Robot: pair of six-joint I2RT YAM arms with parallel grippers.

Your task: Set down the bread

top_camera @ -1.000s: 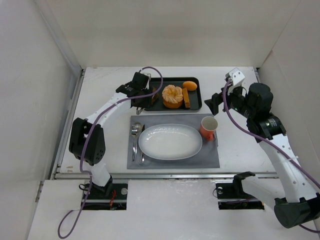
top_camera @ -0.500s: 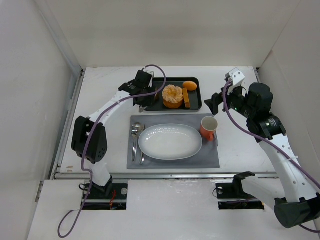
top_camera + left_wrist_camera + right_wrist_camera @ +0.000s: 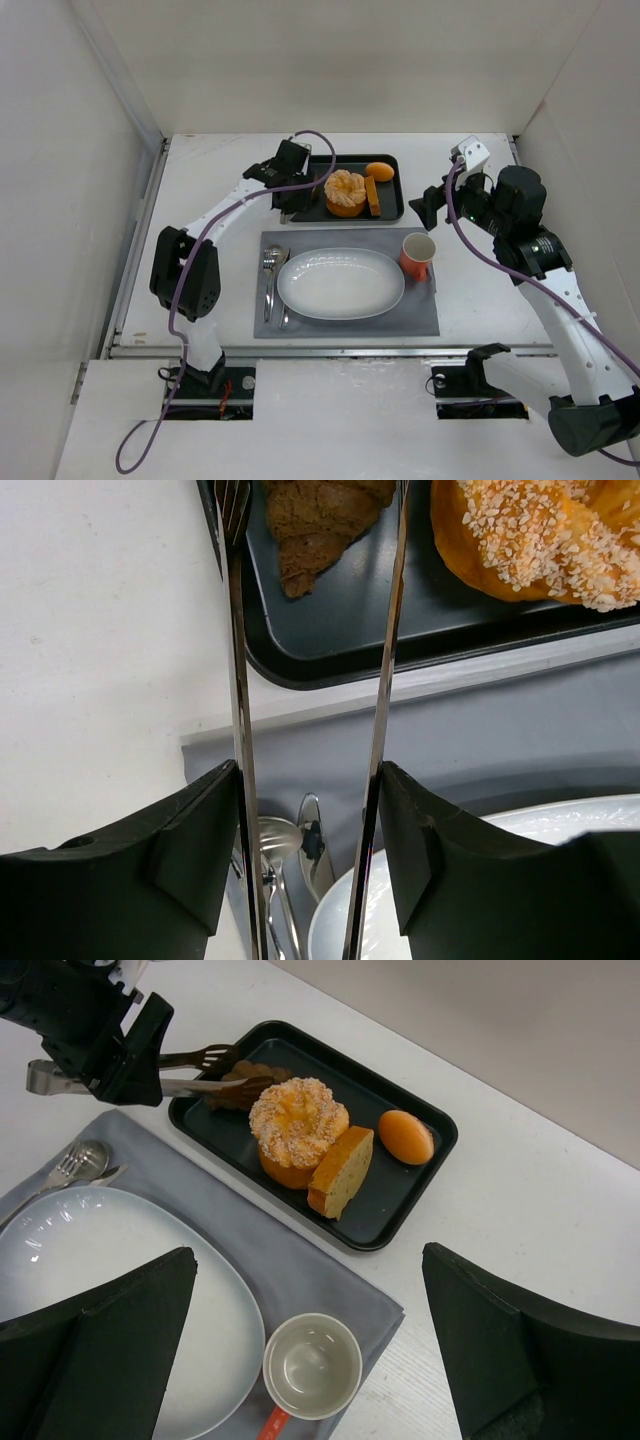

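Left gripper: clamped on the tongs, one finger pressing each tong arm from outside.
Tongs: arms spread, not squeezed together; the tips reach over the left near edge of the tray.
Bread: lies flat on the tray floor at the tray's left end, between the two tong tips. Contact between tips and bread cannot be confirmed.
Round orange pastry: on the tray just right of the bread, topped with pale crumbs.
Cake slice: on the tray, against the right side of the round pastry.
Small orange oval: at the tray's far right corner, apart from the slice.
Tray position: at the far middle of the table, just beyond the far edge of the grey placemat.
White plate: centred on the placemat, nothing on it.
Fork and spoon: on the placemat's left edge, beside the plate.
Cup: upright at the placemat's far right corner.
Right gripper: fingers spread wide, holding nothing, raised above the table to the right of the tray.
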